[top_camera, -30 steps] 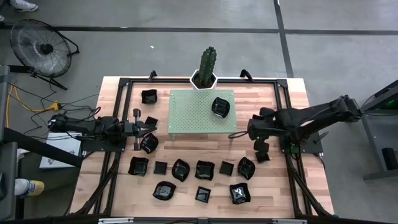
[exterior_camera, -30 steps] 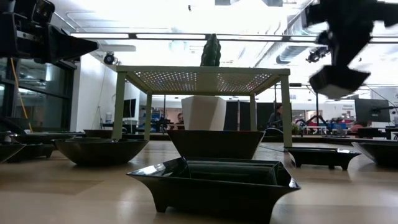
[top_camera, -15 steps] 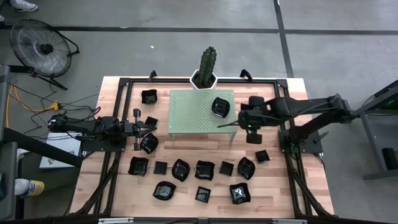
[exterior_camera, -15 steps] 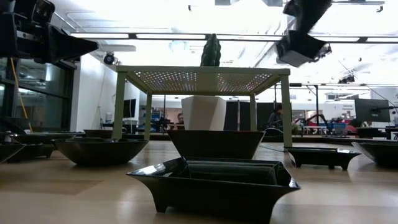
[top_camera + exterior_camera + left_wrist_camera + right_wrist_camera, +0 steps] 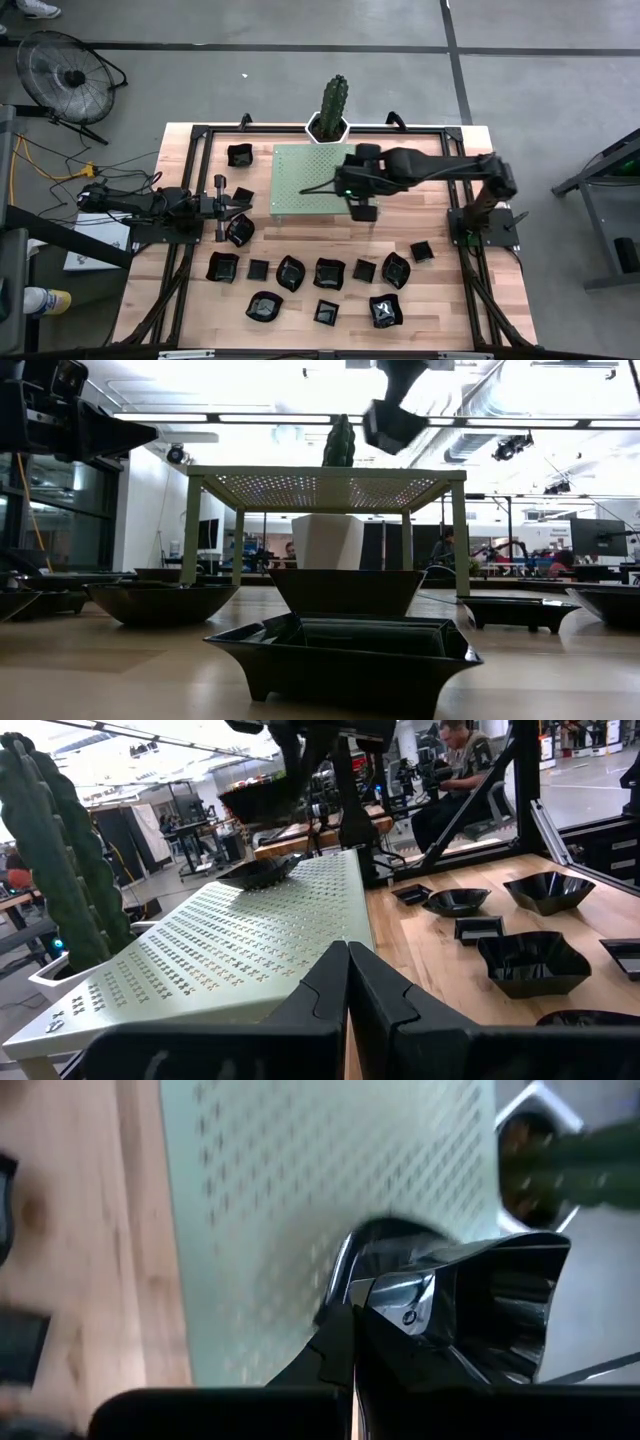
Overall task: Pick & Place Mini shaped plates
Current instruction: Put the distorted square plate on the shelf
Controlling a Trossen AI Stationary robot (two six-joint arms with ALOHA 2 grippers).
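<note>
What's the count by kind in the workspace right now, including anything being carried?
Black mini plates: 15 (13 on the table, 1 on the stand, 1 held in the right gripper)
Pale green perforated stand: 1
Potted cactus: 1
Total: 17

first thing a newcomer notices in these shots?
The right end effector, shut on a small glossy black plate, hangs above the pale green perforated stand, where another black plate already sits. Next, the scatter of black mini shaped plates on the wooden table in front of the stand, and the green cactus in a white pot behind it.
</note>
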